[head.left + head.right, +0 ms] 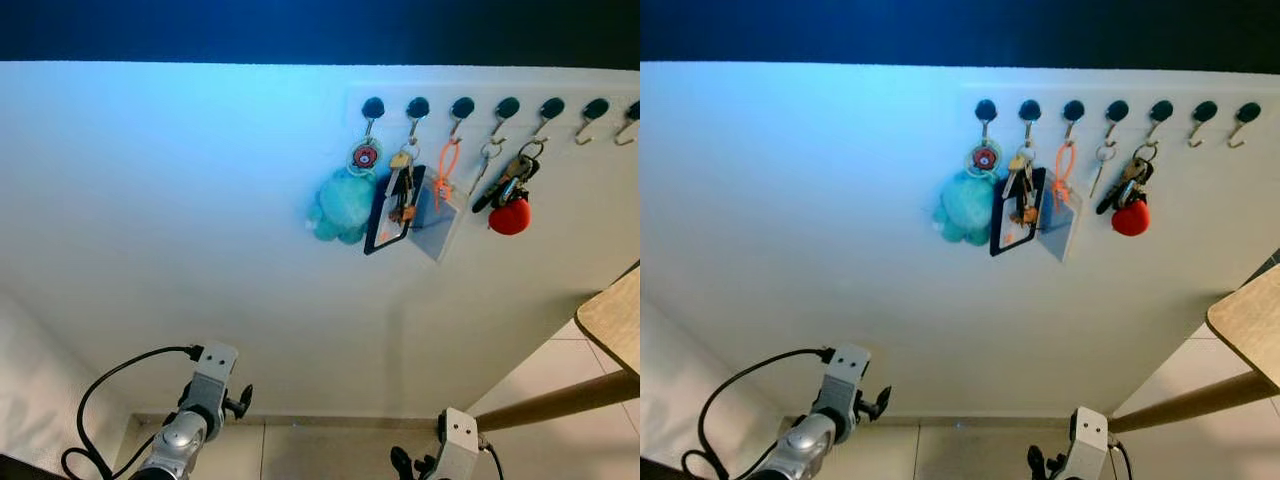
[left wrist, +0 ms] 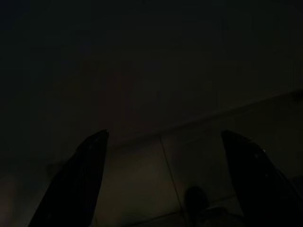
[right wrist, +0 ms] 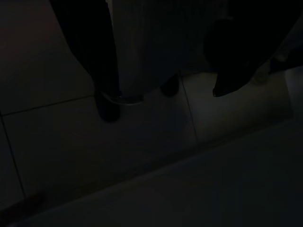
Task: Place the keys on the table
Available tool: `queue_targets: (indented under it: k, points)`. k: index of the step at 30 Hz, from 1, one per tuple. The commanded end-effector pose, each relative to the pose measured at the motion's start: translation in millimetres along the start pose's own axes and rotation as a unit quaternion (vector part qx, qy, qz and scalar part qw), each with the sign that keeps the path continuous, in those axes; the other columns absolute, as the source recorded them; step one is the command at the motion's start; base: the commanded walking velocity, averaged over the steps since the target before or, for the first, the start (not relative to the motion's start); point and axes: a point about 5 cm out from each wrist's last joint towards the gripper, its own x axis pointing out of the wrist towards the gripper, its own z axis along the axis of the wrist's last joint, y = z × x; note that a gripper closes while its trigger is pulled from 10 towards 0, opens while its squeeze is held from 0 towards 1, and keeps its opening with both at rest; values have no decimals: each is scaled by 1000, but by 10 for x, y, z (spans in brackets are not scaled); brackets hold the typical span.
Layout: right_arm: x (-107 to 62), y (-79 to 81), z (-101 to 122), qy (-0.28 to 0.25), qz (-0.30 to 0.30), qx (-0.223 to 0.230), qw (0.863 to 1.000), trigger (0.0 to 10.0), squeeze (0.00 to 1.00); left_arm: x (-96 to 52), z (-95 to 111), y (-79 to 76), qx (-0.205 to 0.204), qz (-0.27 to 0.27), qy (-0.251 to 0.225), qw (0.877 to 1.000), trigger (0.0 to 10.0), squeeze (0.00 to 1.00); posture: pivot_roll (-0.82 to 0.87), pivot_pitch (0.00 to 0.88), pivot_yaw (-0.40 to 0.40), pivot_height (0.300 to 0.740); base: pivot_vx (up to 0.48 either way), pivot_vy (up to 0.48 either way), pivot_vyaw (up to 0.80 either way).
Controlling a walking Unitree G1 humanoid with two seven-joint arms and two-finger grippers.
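A row of black-knobbed hooks [image 1: 507, 106] runs along the white wall, high and right of centre. Several key bunches hang from it: a teal plush keychain [image 1: 344, 205], keys with a black-framed card holder [image 1: 399, 198], an orange strap with a clear card sleeve [image 1: 443, 190], a lone key on a ring [image 1: 485, 160], and dark keys with a red ball [image 1: 511, 192]. The wooden table [image 1: 614, 322] pokes in at the right edge. Both arms hang low, far below the keys. My left gripper [image 2: 164, 133] is open over the floor tiles. My right gripper [image 3: 164, 103] is open too.
The table's slanted wooden leg [image 1: 560, 400] crosses the lower right above pale floor tiles [image 1: 570, 360]. A black cable [image 1: 110, 385] loops from my left wrist [image 1: 205, 385]. A skirting board [image 1: 330, 422] lines the foot of the wall. Two hooks at the far right are bare.
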Motion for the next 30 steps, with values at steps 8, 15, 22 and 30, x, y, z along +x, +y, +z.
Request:
queue_targets:
  k: [8, 15, 22, 30]
  points:
    - [3, -5, 24, -6, 0, 3, 1000, 10000, 0, -10, -26, 15, -8, 4, 7, 1000, 10000, 0, 51, 9, -4, 740, -311, 0, 0]
    - [32, 41, 153, -27, 19, -20, 999, 10000, 0, 11, 0, 18, 2, 7, 13, 1000, 10000, 0, 50, 16, 1, 740, -87, 0, 0]
    - [54, 51, 447, -83, 26, -93, 992, 10000, 0, 84, 85, -1, 7, 11, 35, 999, 10000, 0, 48, 22, 6, 740, 0, 0, 0]
    - [25, 127, 790, -182, -1, -274, 945, 10000, 0, 98, 32, -26, 50, 13, 82, 995, 10000, 0, 40, 35, 5, 740, 0, 0, 0]
